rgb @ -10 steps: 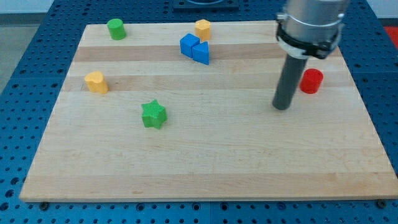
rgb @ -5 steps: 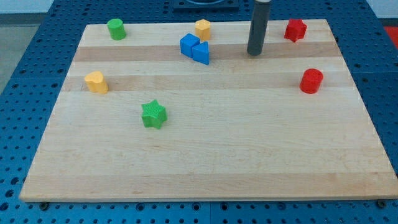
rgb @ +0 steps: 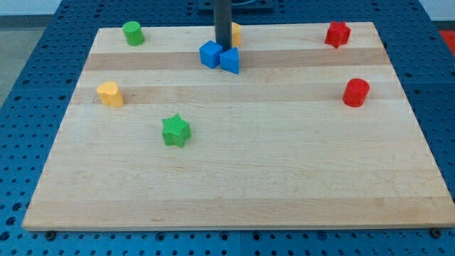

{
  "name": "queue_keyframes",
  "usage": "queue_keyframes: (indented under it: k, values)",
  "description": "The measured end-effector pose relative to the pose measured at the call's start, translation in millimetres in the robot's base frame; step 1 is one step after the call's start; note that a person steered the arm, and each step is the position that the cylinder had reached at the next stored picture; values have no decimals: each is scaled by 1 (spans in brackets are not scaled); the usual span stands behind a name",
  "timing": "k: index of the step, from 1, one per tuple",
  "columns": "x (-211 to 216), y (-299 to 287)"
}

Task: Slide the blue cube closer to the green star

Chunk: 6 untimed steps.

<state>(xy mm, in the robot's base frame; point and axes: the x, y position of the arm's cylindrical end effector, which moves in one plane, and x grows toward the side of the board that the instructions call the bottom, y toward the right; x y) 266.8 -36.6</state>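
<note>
- The table (rgb: 284, 178) is showing as a pale wooden board made of glued strips, with a darker band of grain running across it near the view's top.
- The board is sitting on a blue metal surface (rgb: 28, 85) dotted with a regular grid of holes, which is surrounding it on all sides.
- The dark rod is coming straight down from the view's top edge, and the tip (rgb: 222, 47) is resting just above the blue cube (rgb: 210, 54), at its upper right corner, touching it or very nearly so.
- The tool is only a plain rod with no jaws to open or close, and it is holding nothing.
- The blue cube is lying near the view's top centre, touching a blue triangular block (rgb: 229, 60) on its right.
- An orange block (rgb: 235, 33) is standing just behind the rod, half hidden by it.
- The green star (rgb: 175, 131) is sitting well apart from the blue cube, lower and to the view's left.
- A green cylinder (rgb: 132, 33) is standing at the top left, and a yellow block (rgb: 109, 93) is sitting near the left edge.
- A red star-like block (rgb: 338, 33) is occupying the top right, with a red cylinder (rgb: 355, 92) below it.
</note>
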Motion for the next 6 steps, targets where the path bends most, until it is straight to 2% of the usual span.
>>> queue_keyframes:
  k: [3,5,6]
  values:
    - [53,-61]
    - [57,-106]
    - [76,-108]
